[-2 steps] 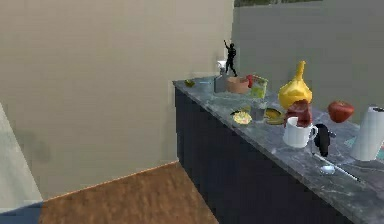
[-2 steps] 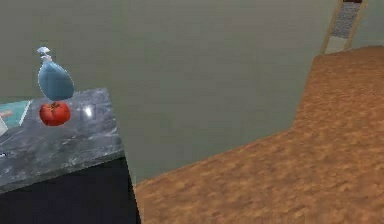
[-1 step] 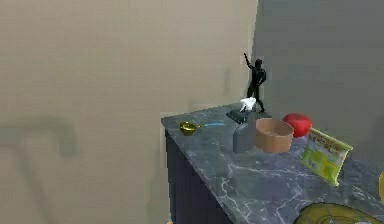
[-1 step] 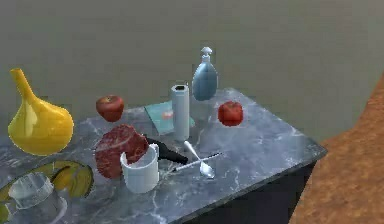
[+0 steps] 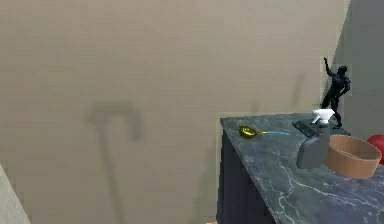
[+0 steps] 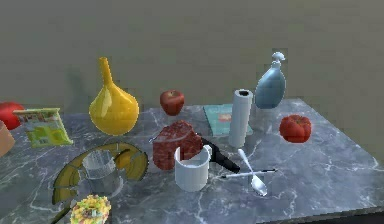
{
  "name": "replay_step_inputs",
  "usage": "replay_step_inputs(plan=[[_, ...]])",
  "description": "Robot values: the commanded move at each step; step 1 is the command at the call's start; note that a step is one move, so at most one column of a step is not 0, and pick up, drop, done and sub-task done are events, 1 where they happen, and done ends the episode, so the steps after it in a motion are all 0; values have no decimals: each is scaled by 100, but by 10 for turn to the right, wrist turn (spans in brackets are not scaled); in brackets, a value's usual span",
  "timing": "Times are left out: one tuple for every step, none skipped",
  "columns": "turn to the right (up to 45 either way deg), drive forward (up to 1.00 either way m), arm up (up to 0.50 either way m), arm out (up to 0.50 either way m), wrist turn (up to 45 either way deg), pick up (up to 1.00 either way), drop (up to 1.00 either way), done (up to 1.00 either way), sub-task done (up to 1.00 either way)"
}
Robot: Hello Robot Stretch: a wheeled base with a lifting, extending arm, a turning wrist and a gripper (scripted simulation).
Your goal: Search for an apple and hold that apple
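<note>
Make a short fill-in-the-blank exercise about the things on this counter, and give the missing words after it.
In the arm side view, the apple stands between the paper towel roll and the yellow ____.
In that view, the tomato lies to the ____ of the paper towel roll.
The mug in front of them is ____ in colour.
Missing words: vase; right; white.

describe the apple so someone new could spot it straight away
On the dark marble counter, look at the back edge between the yellow vase and the white paper roll. The apple is the dark red fruit there; the other red fruit, right of the roll, is brighter and flatter.
</note>
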Motion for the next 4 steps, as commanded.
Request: replay_step_inputs(plan=[[0,0,50,0,0,0,0,0,0],[0,0,38,0,0,0,0,0,0],[0,0,0,46,0,0,0,0,0],[0,0,0,0,450,0,0,0,0]])
